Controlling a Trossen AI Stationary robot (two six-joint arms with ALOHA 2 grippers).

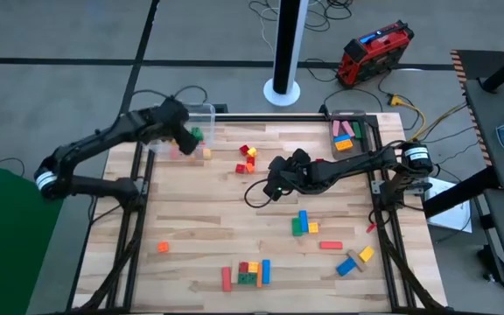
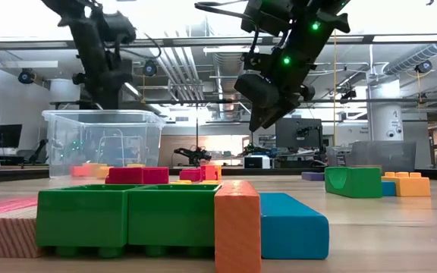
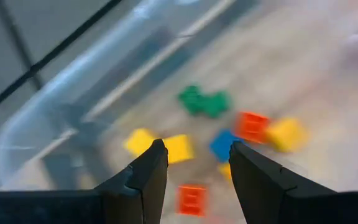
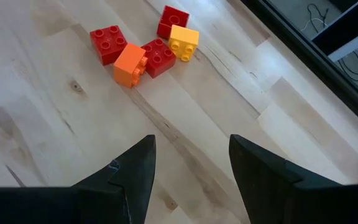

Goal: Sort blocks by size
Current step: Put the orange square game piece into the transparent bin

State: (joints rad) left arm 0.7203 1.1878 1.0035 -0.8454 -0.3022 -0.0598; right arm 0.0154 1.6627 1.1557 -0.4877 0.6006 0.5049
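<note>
right end effector (image 4: 191, 165) open, empty | red-yellow-orange blocks (image 4: 145, 43) just ahead

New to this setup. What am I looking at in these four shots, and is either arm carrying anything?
It is a two-armed robot at a wooden table, sorting toy blocks by size. One picture looks straight down, one looks level across the tabletop, and the other two come from cameras on each wrist.

The left gripper hangs open over the clear tub at the table's far left corner, where small blocks lie below it. The right gripper hovers open near the table's middle, facing a cluster of red, orange and yellow cubes. Neither holds anything.

More blocks lie scattered along the near edge, and some sit in a tray at the far right corner.
</note>
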